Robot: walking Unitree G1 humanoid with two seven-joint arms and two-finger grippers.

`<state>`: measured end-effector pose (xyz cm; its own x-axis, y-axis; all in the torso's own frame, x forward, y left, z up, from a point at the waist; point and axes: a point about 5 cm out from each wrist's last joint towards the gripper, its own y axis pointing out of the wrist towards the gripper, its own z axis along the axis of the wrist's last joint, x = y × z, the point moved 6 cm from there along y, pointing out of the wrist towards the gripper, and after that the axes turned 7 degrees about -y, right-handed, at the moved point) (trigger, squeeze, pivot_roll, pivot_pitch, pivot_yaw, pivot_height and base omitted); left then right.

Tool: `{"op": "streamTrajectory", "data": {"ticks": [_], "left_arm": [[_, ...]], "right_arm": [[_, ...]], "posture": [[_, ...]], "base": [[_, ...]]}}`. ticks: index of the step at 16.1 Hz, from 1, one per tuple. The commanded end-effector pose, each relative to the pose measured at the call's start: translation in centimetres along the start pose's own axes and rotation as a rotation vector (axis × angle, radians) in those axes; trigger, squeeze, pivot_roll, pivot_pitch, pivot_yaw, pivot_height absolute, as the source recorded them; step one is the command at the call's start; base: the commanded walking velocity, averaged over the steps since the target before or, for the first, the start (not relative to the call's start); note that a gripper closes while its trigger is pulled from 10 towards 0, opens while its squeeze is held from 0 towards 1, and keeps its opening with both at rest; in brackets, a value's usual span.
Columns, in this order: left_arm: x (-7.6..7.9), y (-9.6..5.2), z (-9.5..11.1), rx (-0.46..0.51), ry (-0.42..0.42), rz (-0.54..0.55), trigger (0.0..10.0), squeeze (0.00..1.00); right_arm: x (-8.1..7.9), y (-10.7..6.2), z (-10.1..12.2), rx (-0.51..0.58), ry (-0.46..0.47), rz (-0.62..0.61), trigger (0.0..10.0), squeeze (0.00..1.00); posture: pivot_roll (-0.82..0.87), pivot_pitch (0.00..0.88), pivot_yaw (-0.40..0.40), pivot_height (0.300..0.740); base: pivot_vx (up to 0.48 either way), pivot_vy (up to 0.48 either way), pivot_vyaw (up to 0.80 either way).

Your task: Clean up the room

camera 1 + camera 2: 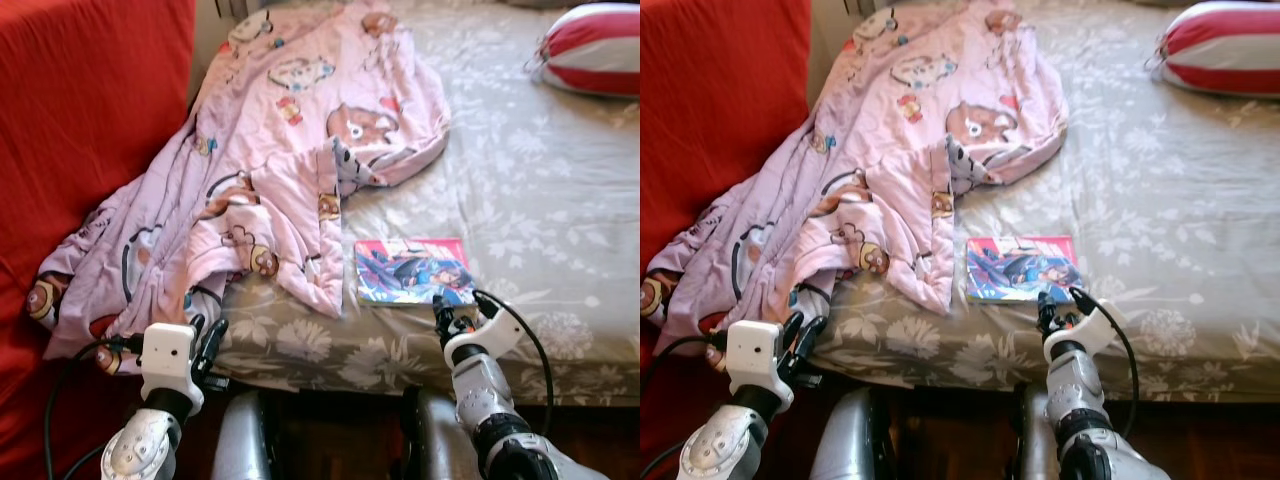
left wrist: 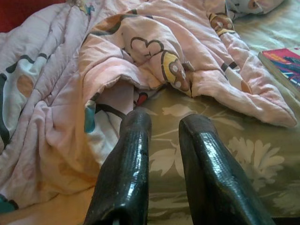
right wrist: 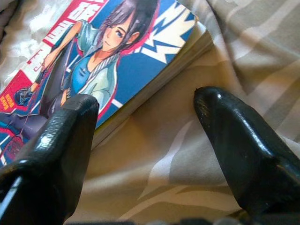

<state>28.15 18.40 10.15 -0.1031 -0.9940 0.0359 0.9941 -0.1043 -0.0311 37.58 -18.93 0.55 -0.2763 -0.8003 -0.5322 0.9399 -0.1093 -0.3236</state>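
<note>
On the bed (image 1: 560,200), a comic book (image 1: 413,271) lies beside a crumpled pink blanket (image 1: 280,170); the right hand (image 3: 150,112) hovers open just before the book's corner, while the left hand (image 2: 164,126), slightly parted, holds nothing at the blanket's edge

A red covering (image 1: 90,120) is filling the upper left of the frame, and dark wooden floor (image 1: 590,425) is showing along the bottom right edge.
</note>
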Motion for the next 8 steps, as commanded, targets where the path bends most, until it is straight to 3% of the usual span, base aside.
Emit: {"op": "streamTrajectory", "data": {"ticks": [1,8], "left_arm": [[-0.03,-0.39,0.1,-0.014,0.032,-0.007,10.0,0.0],[0.1,-1.26,0.26,-0.038,0.052,-0.019,10.0,0.0]], "right_arm": [[0.51,-0.18,-0.68,-0.021,0.032,-0.026,10.0,0.0],[-0.29,0.27,0.27,-0.003,0.148,0.015,10.0,0.0]], "posture": [[0.25,0.206,0.074,0.549],[0.28,0.229,0.096,0.549]], "base": [[0.0,0.0,0.0],[0.0,0.0,0.0]]}}
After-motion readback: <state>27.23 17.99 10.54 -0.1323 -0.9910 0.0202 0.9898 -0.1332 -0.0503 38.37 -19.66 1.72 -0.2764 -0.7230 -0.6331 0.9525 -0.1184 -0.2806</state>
